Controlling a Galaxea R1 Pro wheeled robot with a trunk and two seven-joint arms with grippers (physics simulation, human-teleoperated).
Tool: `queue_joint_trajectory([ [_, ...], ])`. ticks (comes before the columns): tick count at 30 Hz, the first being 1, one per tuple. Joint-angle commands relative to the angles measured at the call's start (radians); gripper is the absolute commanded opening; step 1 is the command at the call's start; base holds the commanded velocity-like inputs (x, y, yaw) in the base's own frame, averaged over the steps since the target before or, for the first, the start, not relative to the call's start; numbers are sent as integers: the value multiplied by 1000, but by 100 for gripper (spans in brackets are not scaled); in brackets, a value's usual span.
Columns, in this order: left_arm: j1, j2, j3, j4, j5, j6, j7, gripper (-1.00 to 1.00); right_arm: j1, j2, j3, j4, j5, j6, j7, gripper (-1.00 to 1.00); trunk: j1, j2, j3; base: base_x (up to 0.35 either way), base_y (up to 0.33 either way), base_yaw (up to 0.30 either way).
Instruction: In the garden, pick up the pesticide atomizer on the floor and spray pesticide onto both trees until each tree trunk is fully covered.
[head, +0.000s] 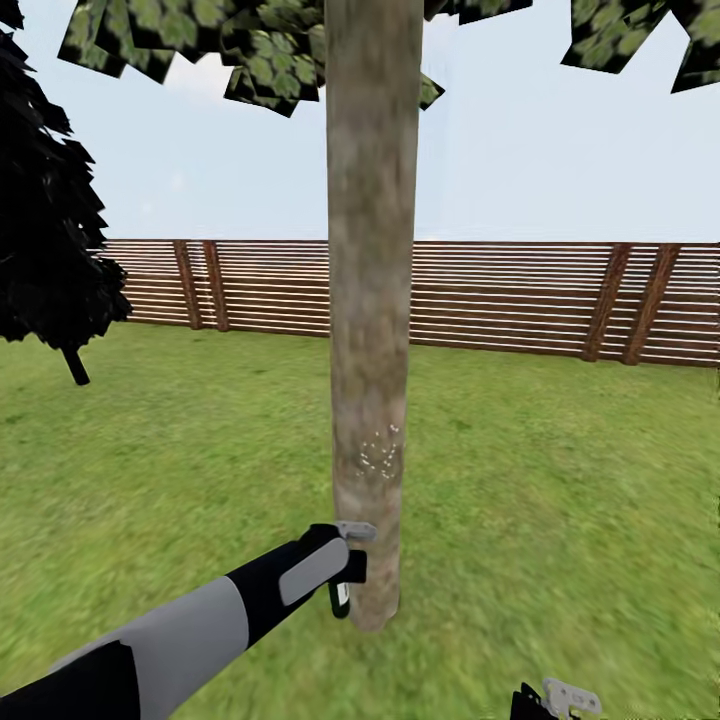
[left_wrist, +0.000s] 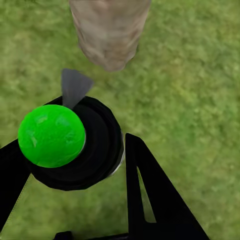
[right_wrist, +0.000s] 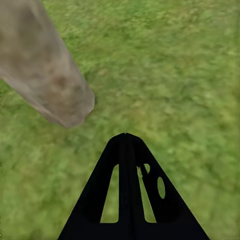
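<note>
Left gripper (left_wrist: 75, 165) clamps the pesticide atomizer (left_wrist: 75, 145), its green cap (left_wrist: 51, 135) up and grey nozzle (left_wrist: 75, 86) aimed at the tree trunk (head: 370, 300), just beside its base. White spray specks (head: 378, 455) dot the bark low down. Right gripper (right_wrist: 127, 145) hangs at the near right over grass (head: 560, 500), fingers pressed together, nothing between them. Slat fence (head: 500, 300) runs far behind; dark cypress-like tree (head: 45, 200) at far left.
</note>
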Motion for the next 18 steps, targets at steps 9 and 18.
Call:
queue_joint_trajectory([
  [9,-1,4,-2,-189,7,-4,212,-100,-1,0,-4,1,-11,-3,7,-100,0,-2,-2,-178,143,-178],
  [18,-27,2,12,-419,161,101,566,-100,-1,3,0,2,-3,-3,-27,-100,0,-2,-2,-14,9,-18],
])
